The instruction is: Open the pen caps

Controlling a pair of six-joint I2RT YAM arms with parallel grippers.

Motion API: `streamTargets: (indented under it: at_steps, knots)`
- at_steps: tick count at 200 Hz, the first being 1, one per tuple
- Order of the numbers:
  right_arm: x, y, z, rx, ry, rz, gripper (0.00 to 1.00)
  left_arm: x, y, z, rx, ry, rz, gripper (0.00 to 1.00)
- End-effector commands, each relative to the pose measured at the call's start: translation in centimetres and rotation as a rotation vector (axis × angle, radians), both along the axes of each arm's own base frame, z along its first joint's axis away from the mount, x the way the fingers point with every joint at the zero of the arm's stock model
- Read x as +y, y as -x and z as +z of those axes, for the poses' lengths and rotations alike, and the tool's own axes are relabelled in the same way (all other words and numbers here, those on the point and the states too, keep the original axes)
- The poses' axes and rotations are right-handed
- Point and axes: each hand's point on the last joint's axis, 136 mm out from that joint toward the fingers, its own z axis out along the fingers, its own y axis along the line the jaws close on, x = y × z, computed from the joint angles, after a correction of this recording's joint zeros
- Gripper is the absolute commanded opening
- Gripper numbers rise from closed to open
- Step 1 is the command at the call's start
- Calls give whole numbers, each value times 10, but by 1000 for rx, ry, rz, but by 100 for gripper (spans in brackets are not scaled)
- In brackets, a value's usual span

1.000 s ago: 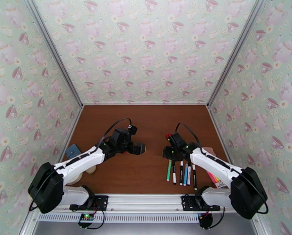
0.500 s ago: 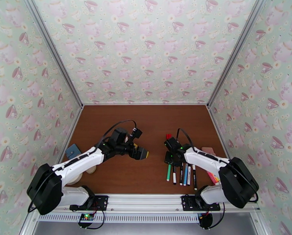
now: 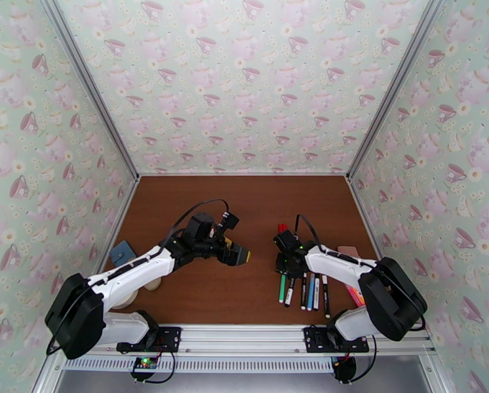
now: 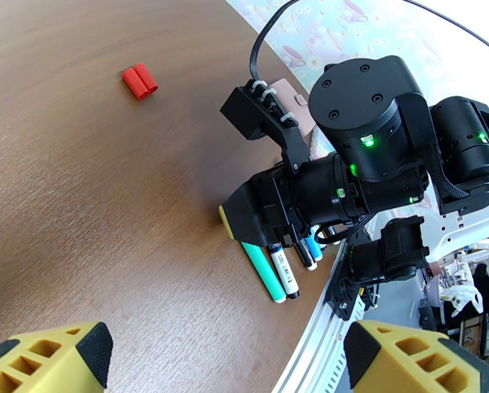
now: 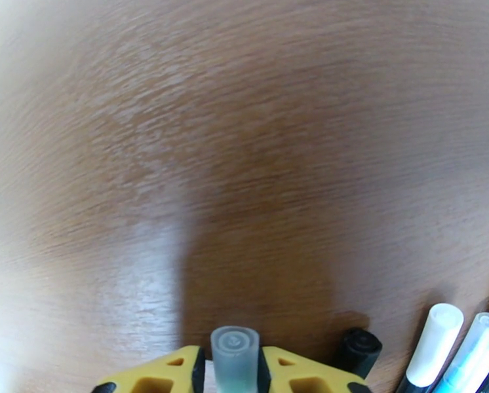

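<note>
Here the right gripper (image 5: 233,359) pinches the end of the green pen (image 4: 265,275)
Likely to lift it from the other pens (image 3: 312,291) for uncapping; left gripper (image 4: 228,352) hovers wide open, ready to pull

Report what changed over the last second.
The right gripper came down and back onto the far end of the pen row. Its fingers closed around the green pen at its pale end. The left gripper drifted slightly right, toward the pens, with its fingers wide open. The black pen next to the green one has shifted askew; the two red caps and the rest of the pens lie as before.
</note>
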Motion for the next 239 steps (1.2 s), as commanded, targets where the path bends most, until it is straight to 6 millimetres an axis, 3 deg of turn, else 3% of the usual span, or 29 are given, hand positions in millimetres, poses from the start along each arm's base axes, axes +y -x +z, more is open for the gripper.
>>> streamTargets:
  at_steps: [1,42,102,152,193,215,239]
  knots:
    - [9,-12,-2,-52,-18,6,22,-2,-5,6,-17,25,29,100]
    - [25,-30,28,-158,-99,32,16,1,-9,12,-12,65,88,100]
    - [70,-62,104,-346,-334,103,13,-3,-3,9,28,108,76,100]
    - [105,-79,162,-455,-561,121,13,-9,-14,4,105,167,151,96]
    - [120,-82,189,-506,-688,132,13,-20,-21,12,140,240,149,86]
    - [124,-82,197,-525,-740,133,13,-23,-22,10,143,242,140,76]
    - [128,-81,202,-541,-785,137,13,-32,-21,9,161,250,95,72]
